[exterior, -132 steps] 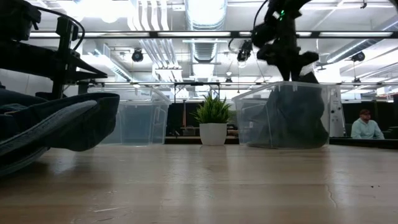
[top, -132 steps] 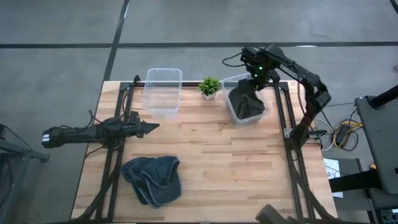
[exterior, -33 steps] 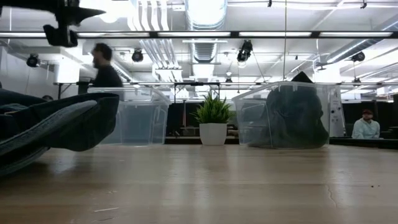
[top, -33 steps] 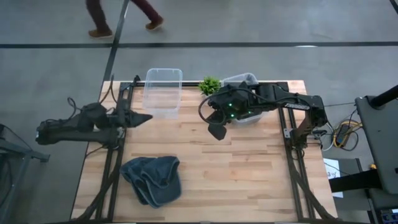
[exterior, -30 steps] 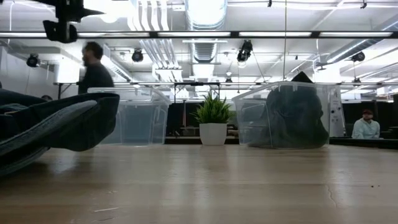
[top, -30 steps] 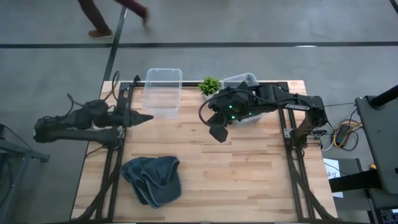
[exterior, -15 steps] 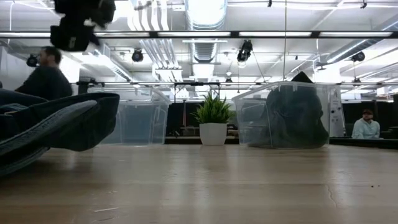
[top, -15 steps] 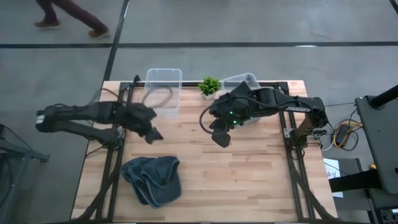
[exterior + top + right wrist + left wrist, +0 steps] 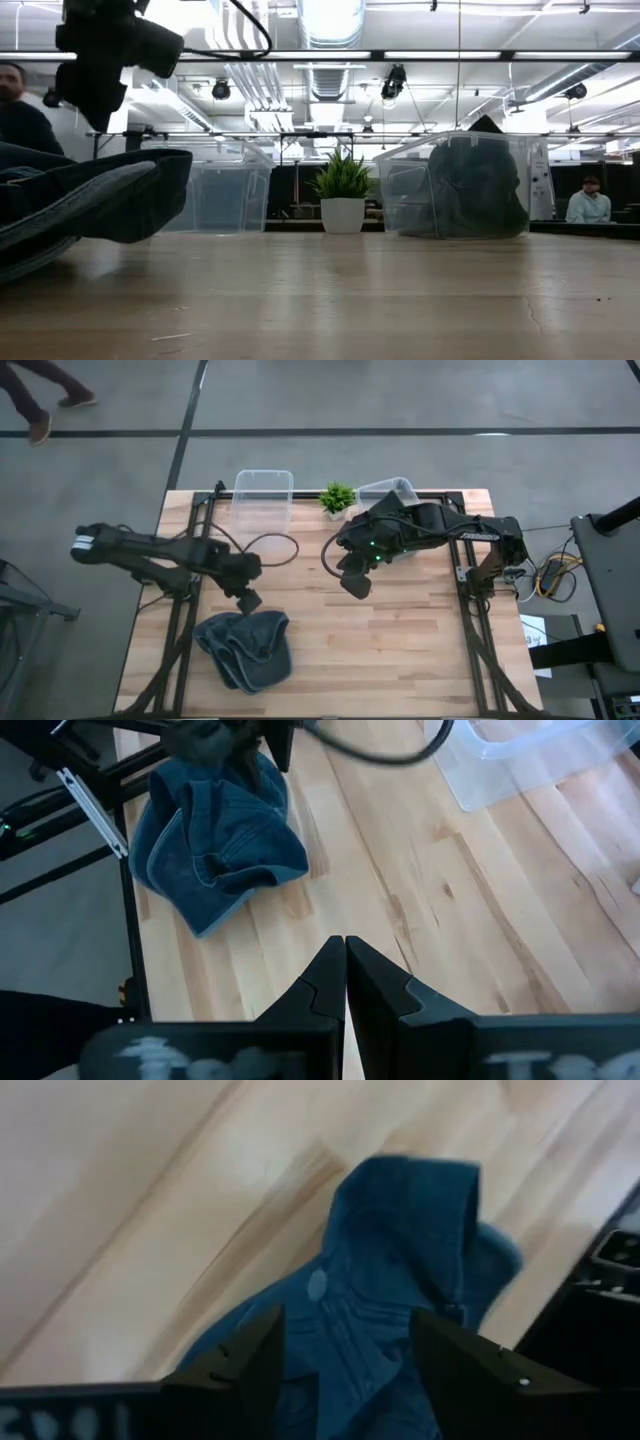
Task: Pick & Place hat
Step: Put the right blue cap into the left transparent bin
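A blue denim hat (image 9: 245, 648) lies crumpled on the table near its left front; it also shows in the low view (image 9: 85, 200). My left gripper (image 9: 248, 600) hangs open just above the hat's far edge, pointing down. In the left wrist view its fingers (image 9: 345, 1330) frame the hat (image 9: 385, 1280) without touching it. My right gripper (image 9: 355, 582) is shut and holds nothing, above the table's middle; its wrist view (image 9: 345, 970) looks toward the hat (image 9: 215, 845). A second, dark hat (image 9: 470, 190) sits in the right clear bin.
An empty clear bin (image 9: 262, 508) stands at the far left-centre, and a small potted plant (image 9: 337, 498) beside it. The right bin (image 9: 392, 488) is partly hidden under my right arm. Bare wood (image 9: 400, 650) lies right of the blue hat. People show beyond the table (image 9: 20, 115).
My left gripper has swung from the table's left edge toward the near edge. It has tipped downward and come over the blue hat's far edge. The hat has not moved. A person has walked leftward past the table's far side.
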`<state>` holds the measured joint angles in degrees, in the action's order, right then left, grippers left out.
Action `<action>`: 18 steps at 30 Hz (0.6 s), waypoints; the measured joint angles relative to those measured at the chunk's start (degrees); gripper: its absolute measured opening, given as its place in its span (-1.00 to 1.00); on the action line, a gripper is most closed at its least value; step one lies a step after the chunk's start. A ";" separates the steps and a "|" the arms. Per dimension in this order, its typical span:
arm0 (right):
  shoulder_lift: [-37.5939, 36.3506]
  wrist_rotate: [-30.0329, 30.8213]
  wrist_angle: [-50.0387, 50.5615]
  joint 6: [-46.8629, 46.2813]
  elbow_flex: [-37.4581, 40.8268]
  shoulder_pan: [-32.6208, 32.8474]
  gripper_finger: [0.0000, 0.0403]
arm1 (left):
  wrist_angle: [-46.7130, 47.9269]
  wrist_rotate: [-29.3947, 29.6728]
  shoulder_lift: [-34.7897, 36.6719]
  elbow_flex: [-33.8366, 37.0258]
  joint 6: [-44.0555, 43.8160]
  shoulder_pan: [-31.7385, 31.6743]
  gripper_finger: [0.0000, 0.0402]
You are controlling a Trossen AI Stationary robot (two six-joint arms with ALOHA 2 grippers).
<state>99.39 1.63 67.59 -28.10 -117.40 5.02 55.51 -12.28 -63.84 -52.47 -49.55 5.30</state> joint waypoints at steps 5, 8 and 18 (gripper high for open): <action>0.00 0.00 0.00 0.00 0.00 0.02 -0.96 | 0.30 -0.39 -4.01 1.42 -1.26 2.06 0.13; 0.00 0.00 -0.02 0.00 0.00 0.02 -0.96 | -0.11 -0.93 -5.23 2.73 -3.17 2.86 0.14; 0.00 0.02 -0.06 0.21 0.31 0.02 -0.96 | -8.63 -4.95 -7.63 6.24 -5.25 5.69 0.14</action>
<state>99.39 1.65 67.54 -27.89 -117.10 5.04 46.88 -17.23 -71.47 -46.22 -54.80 10.99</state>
